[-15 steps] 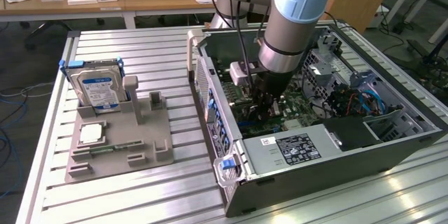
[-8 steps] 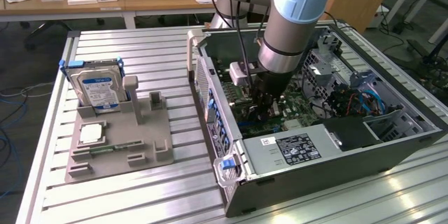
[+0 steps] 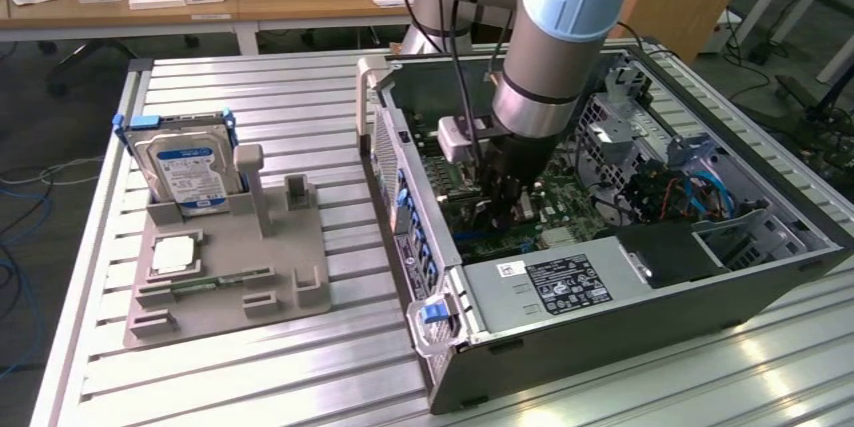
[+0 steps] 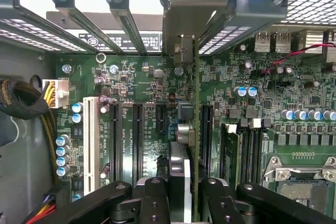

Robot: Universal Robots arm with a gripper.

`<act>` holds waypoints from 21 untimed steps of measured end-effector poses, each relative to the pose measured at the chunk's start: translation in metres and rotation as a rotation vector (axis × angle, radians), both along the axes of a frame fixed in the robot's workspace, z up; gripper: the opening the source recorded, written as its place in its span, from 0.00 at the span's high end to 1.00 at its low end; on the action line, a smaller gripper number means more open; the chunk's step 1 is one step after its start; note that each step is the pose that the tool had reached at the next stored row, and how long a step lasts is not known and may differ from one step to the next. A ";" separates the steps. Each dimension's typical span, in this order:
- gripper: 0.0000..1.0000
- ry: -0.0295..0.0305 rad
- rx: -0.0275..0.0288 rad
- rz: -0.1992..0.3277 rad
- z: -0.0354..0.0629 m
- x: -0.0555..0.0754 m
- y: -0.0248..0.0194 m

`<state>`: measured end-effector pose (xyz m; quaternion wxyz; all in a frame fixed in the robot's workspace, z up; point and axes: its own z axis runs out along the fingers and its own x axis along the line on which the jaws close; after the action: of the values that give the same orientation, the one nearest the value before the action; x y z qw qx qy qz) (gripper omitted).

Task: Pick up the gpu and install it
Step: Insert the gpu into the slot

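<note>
A robot arm reaches down into an open computer case (image 3: 747, 277) lying on its side on a ribbed metal table (image 3: 307, 367). Its gripper (image 3: 511, 209) sits low inside the case, just above the green motherboard (image 4: 142, 85). In the wrist view the black fingers (image 4: 155, 195) are clenched on the gpu (image 4: 195, 145), a thin card seen edge-on, standing upright w/ its metal bracket (image 4: 181, 19) toward the rear slot covers of the case. The card's lower edge is at the motherboard, beside the long black slots (image 4: 137, 135); can't tell if it is seated. Well apart from the case, on the table, a grey holder tray (image 3: 227, 277) carries an upright hard drive (image 3: 187, 172) w/ a blue-white label and a small square chip (image 3: 174, 255).
</note>
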<state>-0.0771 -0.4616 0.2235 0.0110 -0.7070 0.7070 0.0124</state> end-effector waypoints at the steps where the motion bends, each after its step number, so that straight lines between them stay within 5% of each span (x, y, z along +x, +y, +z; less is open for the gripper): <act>1: 0.72 0.0000 -0.0005 0.000 0.0004 0.000 0.0000; 16: 0.72 -0.0001 -0.0019 0.000 0.0017 0.002 0.0002; 21: 0.72 0.0000 -0.0137 -0.014 0.0017 0.002 0.0006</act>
<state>-0.0749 -0.4611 0.2252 0.0063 -0.7019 0.7122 0.0075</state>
